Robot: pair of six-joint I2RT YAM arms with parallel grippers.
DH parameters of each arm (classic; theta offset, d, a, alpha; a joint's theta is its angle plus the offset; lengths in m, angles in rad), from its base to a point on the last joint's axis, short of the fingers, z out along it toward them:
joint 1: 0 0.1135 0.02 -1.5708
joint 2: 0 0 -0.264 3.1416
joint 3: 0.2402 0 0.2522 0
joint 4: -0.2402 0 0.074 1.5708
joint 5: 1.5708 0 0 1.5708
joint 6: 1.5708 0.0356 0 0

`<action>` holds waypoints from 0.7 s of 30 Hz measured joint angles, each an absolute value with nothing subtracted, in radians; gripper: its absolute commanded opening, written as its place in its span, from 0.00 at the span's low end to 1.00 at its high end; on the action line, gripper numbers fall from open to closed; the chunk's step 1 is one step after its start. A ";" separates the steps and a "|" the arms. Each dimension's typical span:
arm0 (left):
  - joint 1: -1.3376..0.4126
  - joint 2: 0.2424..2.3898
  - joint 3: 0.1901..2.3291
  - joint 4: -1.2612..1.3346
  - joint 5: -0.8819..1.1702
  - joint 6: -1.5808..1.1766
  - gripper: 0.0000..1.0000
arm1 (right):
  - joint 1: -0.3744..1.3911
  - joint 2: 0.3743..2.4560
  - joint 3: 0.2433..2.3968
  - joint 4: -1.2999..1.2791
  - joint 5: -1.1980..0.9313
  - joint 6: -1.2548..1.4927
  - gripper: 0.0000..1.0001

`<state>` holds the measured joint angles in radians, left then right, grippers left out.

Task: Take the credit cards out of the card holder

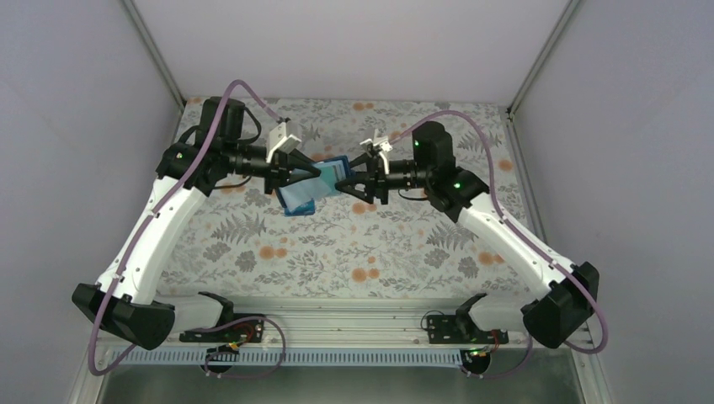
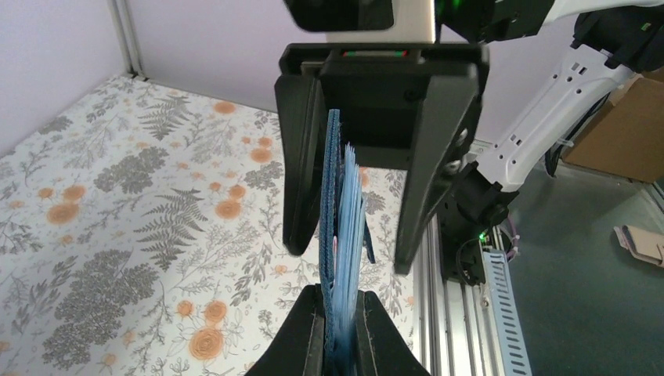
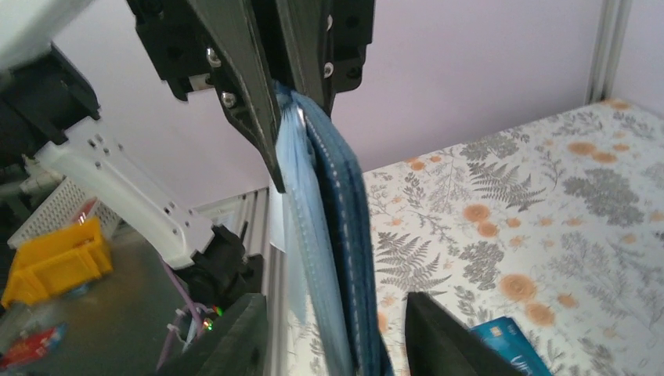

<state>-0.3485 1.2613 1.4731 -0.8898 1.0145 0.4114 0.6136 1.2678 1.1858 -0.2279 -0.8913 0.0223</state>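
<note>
My left gripper is shut on the card holder, a navy wallet with pale blue inner pockets, and holds it on edge above the table. In the left wrist view its jaws pinch the card holder's lower edge. My right gripper is open, its fingers on either side of the far end without touching it. In the right wrist view the card holder hangs between the open jaws. A bright blue credit card lies on the table just beyond; it also shows in the top view. The teal card shows in the card holder in the top view; the dark card is not visible.
The floral tablecloth covers the table. Grey walls with metal posts close in the back and sides. The aluminium rail with both arm bases runs along the near edge. A yellow bin sits beyond the table.
</note>
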 measured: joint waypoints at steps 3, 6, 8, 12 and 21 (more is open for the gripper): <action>-0.348 1.261 1.473 -0.892 1.017 0.411 0.02 | 0.620 1.307 1.194 -0.221 -0.907 0.031 0.14; -0.345 1.263 1.471 -0.896 1.004 0.416 0.02 | 0.624 1.333 1.198 -0.218 -0.933 0.024 0.04; -0.339 1.266 1.468 -0.897 1.007 0.418 0.09 | 0.624 1.335 1.198 -0.222 -0.934 0.023 0.04; -0.338 1.266 1.468 -0.885 0.966 0.419 0.53 | 0.624 1.329 1.198 -0.229 -0.910 0.016 0.04; -0.334 1.248 1.451 -0.825 0.572 0.356 0.62 | 0.615 1.278 1.198 -0.295 -0.788 0.007 0.04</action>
<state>-0.3344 1.2476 1.4509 -0.8249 0.5716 0.3557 0.6151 1.2778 1.1980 -0.2955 -0.7879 0.0071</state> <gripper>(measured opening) 0.612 0.095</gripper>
